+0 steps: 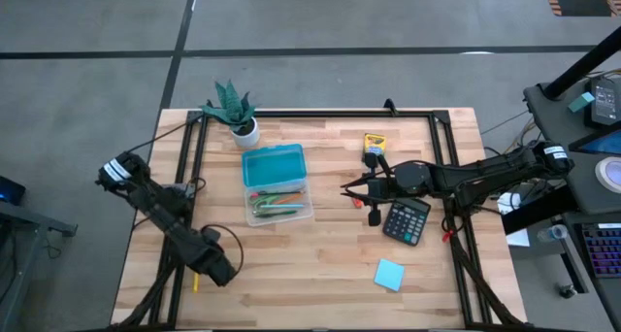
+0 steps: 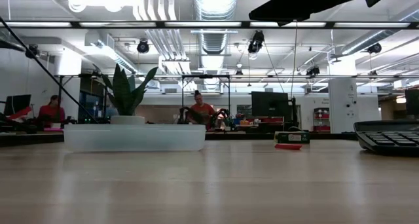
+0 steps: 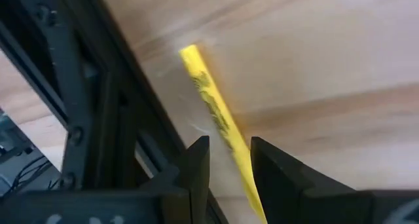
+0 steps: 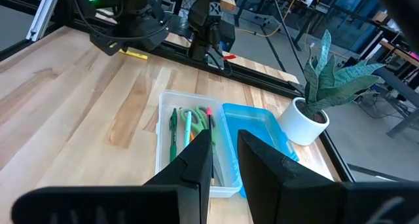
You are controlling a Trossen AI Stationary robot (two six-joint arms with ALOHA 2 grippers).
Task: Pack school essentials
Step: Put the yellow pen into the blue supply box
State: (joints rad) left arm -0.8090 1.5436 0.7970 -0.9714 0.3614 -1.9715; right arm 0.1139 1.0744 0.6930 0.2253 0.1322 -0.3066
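Presently, by size. Pale wooden worktop (image 1: 320, 264): carries all items.

Clear plastic storage box (image 1: 277, 198) with blue lid (image 1: 274, 164) hinged open: ahead of the right fingers, already holding green and coloured pens and green-handled scissors; contents partly overlapped, count unclear.

Black calculator (image 1: 406, 220): just beside the right fingers.

Yellow-green crayon box (image 1: 375, 143): near the right fingers, unpacked.

Square blue sticky pad (image 1: 389, 274): apart, nearer the worktop edge.

Right fingers (image 4: 224, 160): nearly closed, narrow gap, holding nothing visible; apparently aimed at the box.

Left fingers (image 3: 226, 164): half open, straddling a thin yellow pencil (image 3: 216, 112) lying flat by the frame rail; contact uncertain, lower end cut off.
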